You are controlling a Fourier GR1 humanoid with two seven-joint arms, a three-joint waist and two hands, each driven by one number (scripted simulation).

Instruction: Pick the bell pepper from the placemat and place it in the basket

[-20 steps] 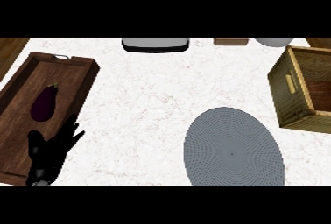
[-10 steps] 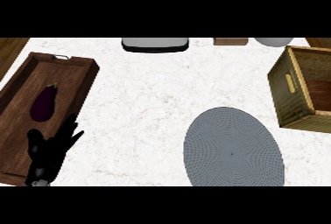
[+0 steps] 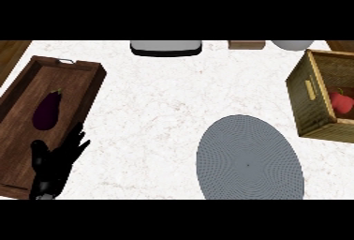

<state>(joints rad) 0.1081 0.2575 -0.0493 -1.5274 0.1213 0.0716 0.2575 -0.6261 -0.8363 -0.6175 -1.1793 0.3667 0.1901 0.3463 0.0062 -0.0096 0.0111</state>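
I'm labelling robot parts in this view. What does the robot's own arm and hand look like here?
Only one robot hand shows, at the lower left over the wooden tray: matte black all over, with slim black fingers and a thumb. At its wrist, by the lower edge, a small grey piece of forearm shows. No cables or markings are visible. The right robot hand is out of view.

No text, label, brand, number or sign could be read on anything in view.

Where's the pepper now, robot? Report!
Left hand open, resting over tray. Right hand unseen. Red pepper in basket. Placemat bare.
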